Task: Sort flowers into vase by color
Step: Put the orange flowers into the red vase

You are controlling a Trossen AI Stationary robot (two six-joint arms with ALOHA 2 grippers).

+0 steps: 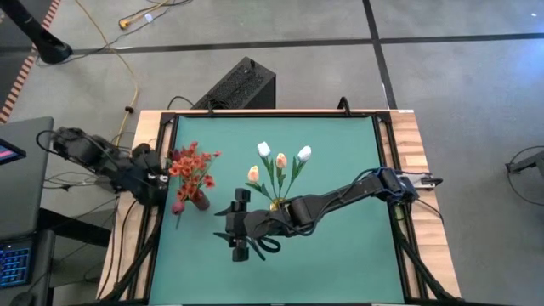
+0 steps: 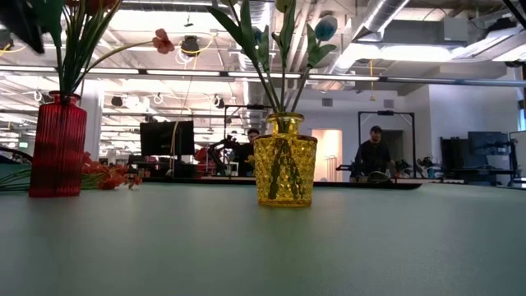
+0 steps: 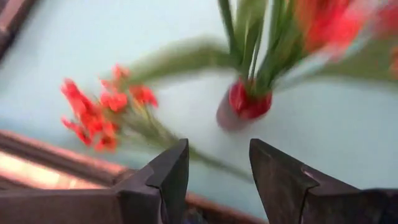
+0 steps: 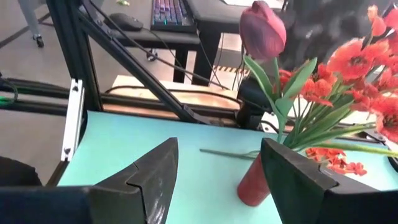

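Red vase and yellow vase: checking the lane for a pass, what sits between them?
Some orange-red flowers: in the low view they show at table level just right of the red vase, then only bare green table up to the yellow vase.

The dark six-joint right arm reached in from the right edge of the high view toward the centre, wrist bent, its two-finger right gripper (image 1: 240, 247) lying lower centre with the jaws parted and nothing between them. The dark left arm sat folded at the left edge, its left gripper (image 1: 160, 181) part open and empty.
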